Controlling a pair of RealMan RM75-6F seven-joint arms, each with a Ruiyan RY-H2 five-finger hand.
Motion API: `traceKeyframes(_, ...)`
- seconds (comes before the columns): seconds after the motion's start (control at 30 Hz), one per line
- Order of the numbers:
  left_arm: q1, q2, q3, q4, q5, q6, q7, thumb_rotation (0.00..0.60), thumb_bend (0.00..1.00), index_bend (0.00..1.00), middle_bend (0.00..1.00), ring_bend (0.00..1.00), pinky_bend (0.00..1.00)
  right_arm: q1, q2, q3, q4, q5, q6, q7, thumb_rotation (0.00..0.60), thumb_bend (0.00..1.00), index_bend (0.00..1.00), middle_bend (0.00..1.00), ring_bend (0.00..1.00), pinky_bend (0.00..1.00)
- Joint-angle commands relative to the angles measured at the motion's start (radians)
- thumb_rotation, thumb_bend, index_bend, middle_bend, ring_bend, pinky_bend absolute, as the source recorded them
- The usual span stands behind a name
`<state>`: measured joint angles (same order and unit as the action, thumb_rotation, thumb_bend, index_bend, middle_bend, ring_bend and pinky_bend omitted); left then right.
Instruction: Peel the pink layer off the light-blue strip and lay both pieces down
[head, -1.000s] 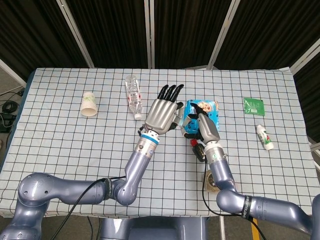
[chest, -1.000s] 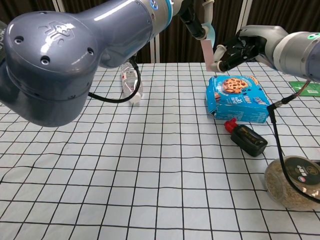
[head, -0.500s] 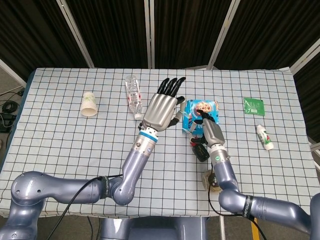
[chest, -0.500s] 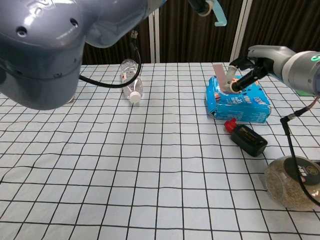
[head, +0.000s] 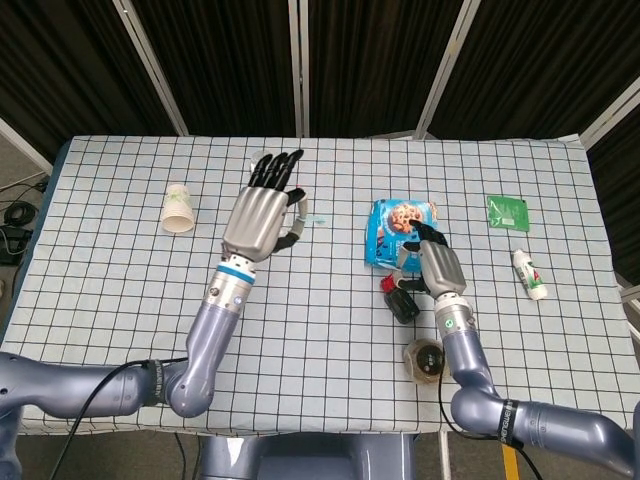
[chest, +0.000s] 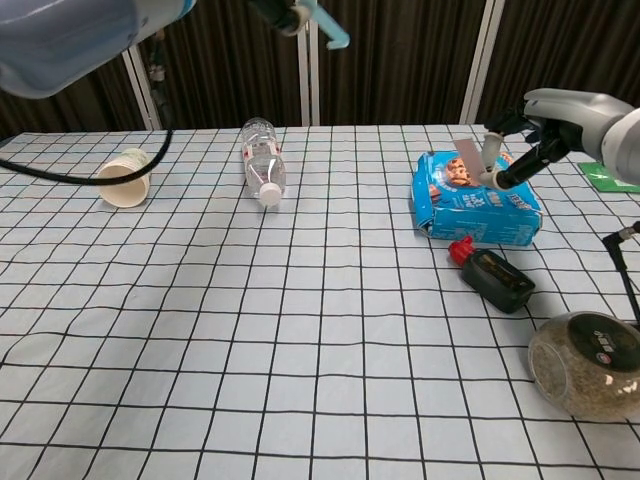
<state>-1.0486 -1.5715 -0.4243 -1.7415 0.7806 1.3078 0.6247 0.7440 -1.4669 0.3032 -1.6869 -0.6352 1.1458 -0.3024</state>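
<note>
Peel's done imo, now it's just the lay-down. My left hand (head: 262, 213) pinches the light-blue strip (chest: 328, 25) up high, other fingers spread; my right hand (chest: 545, 125) pinches the pink layer (chest: 466, 153) just above the cookie box (chest: 470, 198). Best bet: lower each slowly to bare tablecloth (head: 330, 300), pink clear of the box, then let go. Both pieces look thin, flat, floppy, prob tacky, so they may cling to my fingers.
</note>
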Motion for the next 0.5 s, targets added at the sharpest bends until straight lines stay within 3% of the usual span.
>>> traceKeyframes(0.03, 0.102, 0.060, 0.120, -0.037, 0.008, 0.026, -0.015, 0.600, 0.49, 0.75, 0.00, 0.00, 0.00, -0.034, 0.021, -0.056, 0.027, -0.091, 0.008, 0.003, 0.600, 0.14, 0.44, 0.04, 0.00, 0.00)
traceKeyframes(0.07, 0.116, 0.073, 0.137, -0.046, 0.016, 0.025, -0.018, 0.600, 0.28, 0.55, 0.00, 0.00, 0.00, -0.040, 0.025, -0.062, 0.029, -0.108, 0.006, 0.012, 0.600, 0.05, 0.34, 0.03, 0.00, 0.00)
traceKeyframes(0.1, 0.133, 0.091, 0.160, -0.054, 0.021, 0.017, -0.020, 0.600, 0.18, 0.43, 0.00, 0.00, 0.00, -0.048, 0.030, -0.070, 0.034, -0.132, 0.005, 0.021, 0.600, 0.02, 0.29, 0.02, 0.00, 0.00)
traceKeyframes(0.13, 0.154, 0.113, 0.187, -0.063, 0.026, 0.004, -0.028, 0.600, 0.03, 0.20, 0.00, 0.00, 0.00, -0.058, 0.037, -0.081, 0.041, -0.165, 0.007, 0.031, 0.600, 0.00, 0.23, 0.02, 0.00, 0.00)
traceKeyframes(0.17, 0.177, 0.131, 0.208, -0.066, 0.034, -0.004, -0.047, 0.600, 0.00, 0.04, 0.00, 0.00, 0.00, -0.069, 0.043, -0.093, 0.045, -0.196, 0.010, 0.040, 0.600, 0.00, 0.21, 0.01, 0.00, 0.00)
traceKeyframes(0.2, 0.195, 0.142, 0.221, -0.066, 0.047, -0.005, -0.066, 0.600, 0.00, 0.00, 0.00, 0.00, 0.00, -0.077, 0.049, -0.100, 0.045, -0.219, 0.014, 0.048, 0.600, 0.00, 0.19, 0.01, 0.00, 0.00)
traceKeyframes(0.5, 0.327, 0.220, 0.302, -0.060, 0.201, 0.034, -0.208, 0.600, 0.00, 0.00, 0.00, 0.00, 0.00, -0.178, 0.143, -0.167, 0.025, -0.456, 0.090, 0.156, 0.600, 0.00, 0.16, 0.00, 0.00, 0.00)
